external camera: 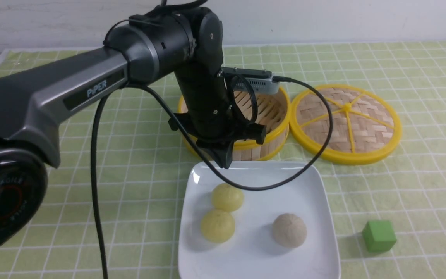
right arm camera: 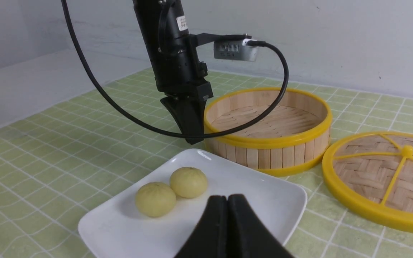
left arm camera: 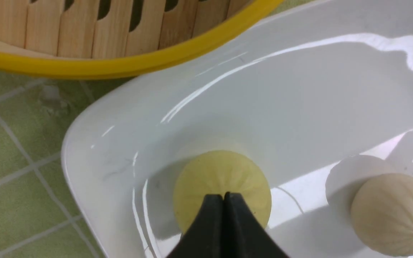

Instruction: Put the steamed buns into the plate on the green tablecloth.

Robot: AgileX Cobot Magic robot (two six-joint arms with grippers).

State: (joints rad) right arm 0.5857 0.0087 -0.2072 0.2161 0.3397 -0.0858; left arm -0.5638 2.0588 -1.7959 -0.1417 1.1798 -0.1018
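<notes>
While steamed buns lie in plate, left gripper and right gripper clenched, empty

Plain white wall at back; bright, even light.

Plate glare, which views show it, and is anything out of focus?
Left wrist view: bright streaks cross the plate, and the left gripper looks soft up close. Front view: only a small highlight at the plate's far-left corner. Right wrist view: the right gripper is blurred.
</notes>
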